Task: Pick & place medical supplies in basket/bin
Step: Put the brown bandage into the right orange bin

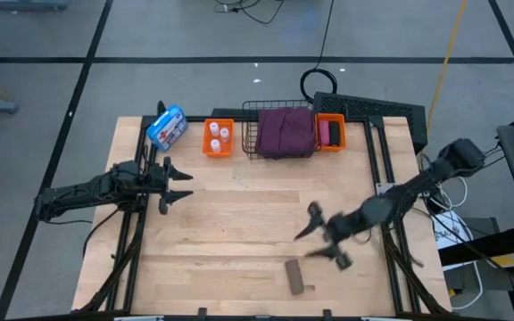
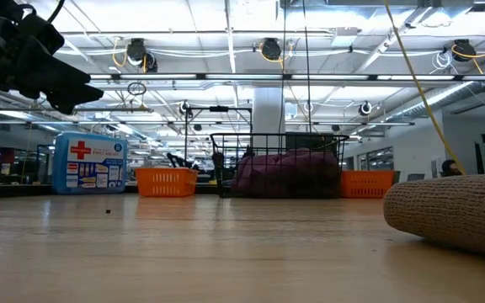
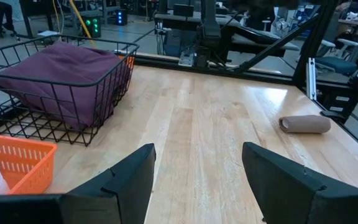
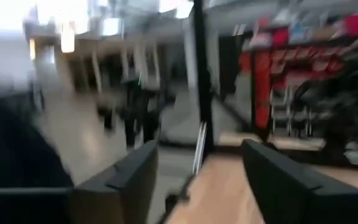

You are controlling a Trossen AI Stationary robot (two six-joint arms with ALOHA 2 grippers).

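Note:
A brown roll (image 1: 297, 276) lies on its side on the wooden table near the front edge; it also shows in the low view (image 2: 453, 210) and the left wrist view (image 3: 304, 124). My right gripper (image 1: 306, 239) hovers open just beyond it, above the table, fingers pointing toward the table's left. My left gripper (image 1: 188, 185) waits open at the table's left, holding nothing. At the far edge a black wire basket (image 1: 250, 134) holds a maroon folded cloth (image 1: 285, 131). An orange bin (image 1: 219, 150) holds white vials (image 1: 219, 135). A second orange bin (image 1: 339, 134) holds a pink roll (image 1: 324, 134).
A blue-and-white pouch (image 1: 166, 127) with a red mark stands at the far left, beside the left orange bin. Bare wood stretches across the table's middle between the two arms. Cables and a dark panel (image 1: 373, 107) lie behind the far right corner.

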